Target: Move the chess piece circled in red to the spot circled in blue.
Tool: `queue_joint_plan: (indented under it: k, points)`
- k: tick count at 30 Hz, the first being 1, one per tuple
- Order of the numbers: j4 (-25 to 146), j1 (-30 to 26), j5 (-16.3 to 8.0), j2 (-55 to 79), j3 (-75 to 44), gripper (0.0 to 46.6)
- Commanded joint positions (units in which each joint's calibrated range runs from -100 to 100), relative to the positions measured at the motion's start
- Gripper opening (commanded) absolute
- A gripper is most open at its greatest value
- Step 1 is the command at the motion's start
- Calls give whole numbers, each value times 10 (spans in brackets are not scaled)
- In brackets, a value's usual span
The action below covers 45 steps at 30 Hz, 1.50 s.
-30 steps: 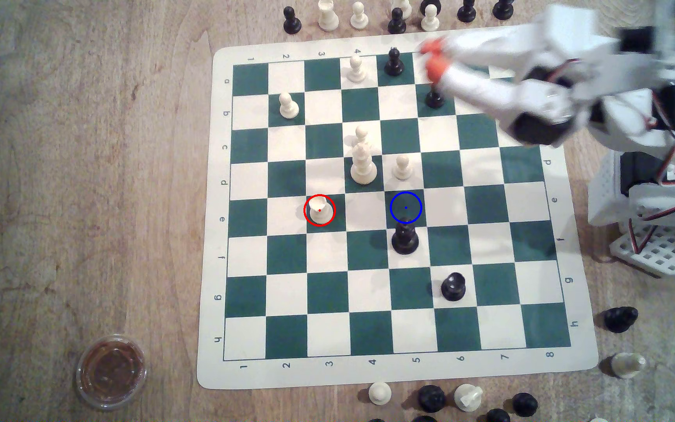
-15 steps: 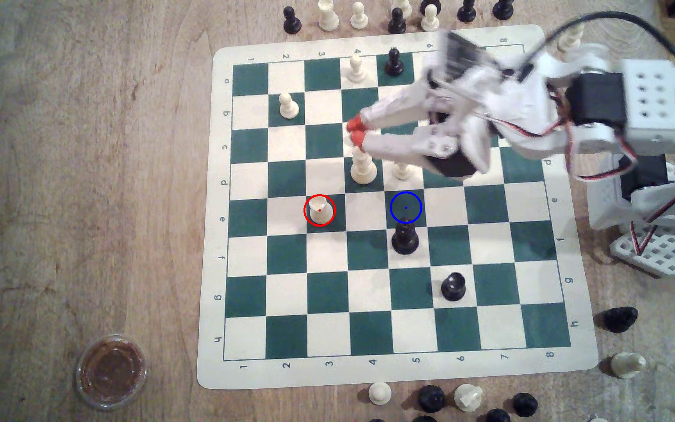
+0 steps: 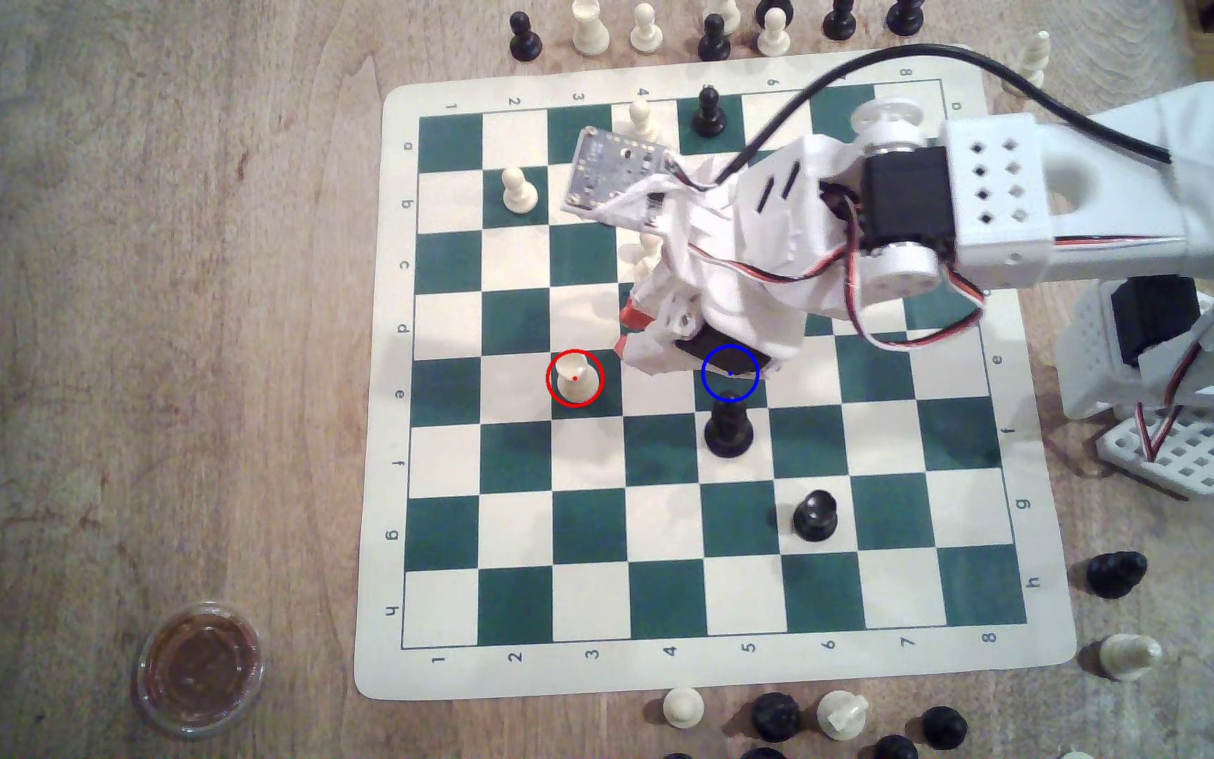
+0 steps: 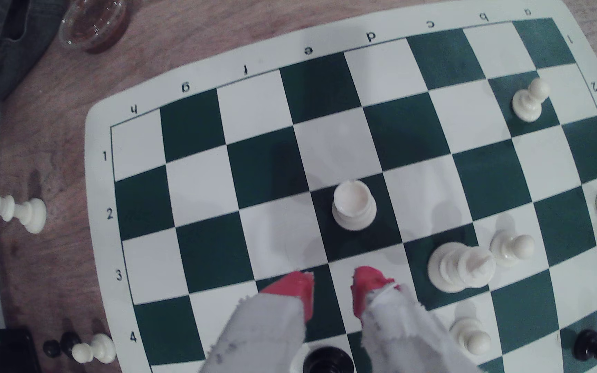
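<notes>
red-tipped fingers [image 4: 299, 288] of your gripper [image 4: 332, 287] stand apart with nothing between them, above the board [image 3: 400, 438] just short of the chess piece circled in red [image 3: 575, 379]. that cream piece stands upright on its green square in row e. the spot circled in blue [image 3: 739, 390] lies two squares toward the exterior view's right, partly covered by the arm, with a black piece [image 3: 728, 430] just beside it.

The cream rook [image 3: 575, 379] is seen upright within the red ring. The claw [image 3: 629, 332] is held just beside it, towards the exterior view's right, partly covering the blue-ringed square [image 3: 734, 390].
</notes>
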Motion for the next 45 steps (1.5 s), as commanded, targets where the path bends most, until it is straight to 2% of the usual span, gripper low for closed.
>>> queue_joint_plan:
  k: [1,5,9,11,22,29,45]
  points:
    - [74,4,-6,59,-149,77]
    - [98,18,-8,127,-215,93]
    - [104,28,-16,169,-245,138]
    - [112,31,-24,199,-274,177]
    - [91,28,-26,269,-297,179]
    - [69,20,-38,299,-312,177]
    - [69,17,-33,353,-362,175]
